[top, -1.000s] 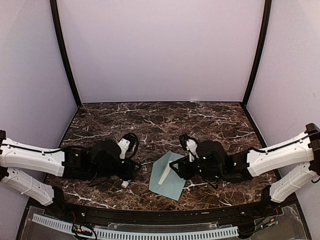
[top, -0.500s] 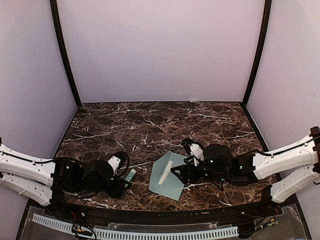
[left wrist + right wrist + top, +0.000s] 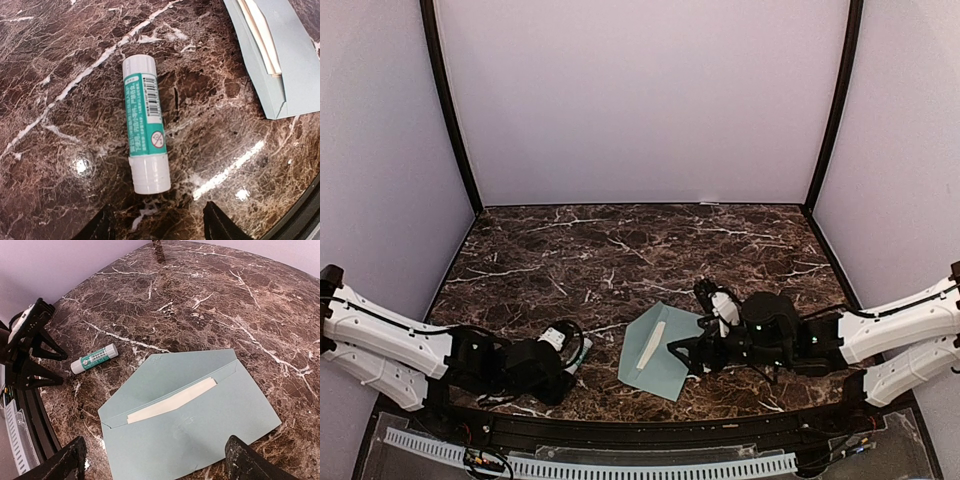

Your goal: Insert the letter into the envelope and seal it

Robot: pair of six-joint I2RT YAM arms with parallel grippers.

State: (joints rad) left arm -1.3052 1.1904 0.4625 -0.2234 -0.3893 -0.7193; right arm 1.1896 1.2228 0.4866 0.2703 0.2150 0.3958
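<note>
High rear overview; close wrist views (envelope in all three)

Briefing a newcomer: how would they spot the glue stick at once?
Start at the dark marble table, near its front edge. Left of the teal envelope lies the glue stick: a small white tube with a green label.

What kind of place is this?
Probably a robot lab test booth: plain lilac walls boxing in a marbled table, left arm and right arm mounted at its edge, an envelope and glue stick laid out.
</note>
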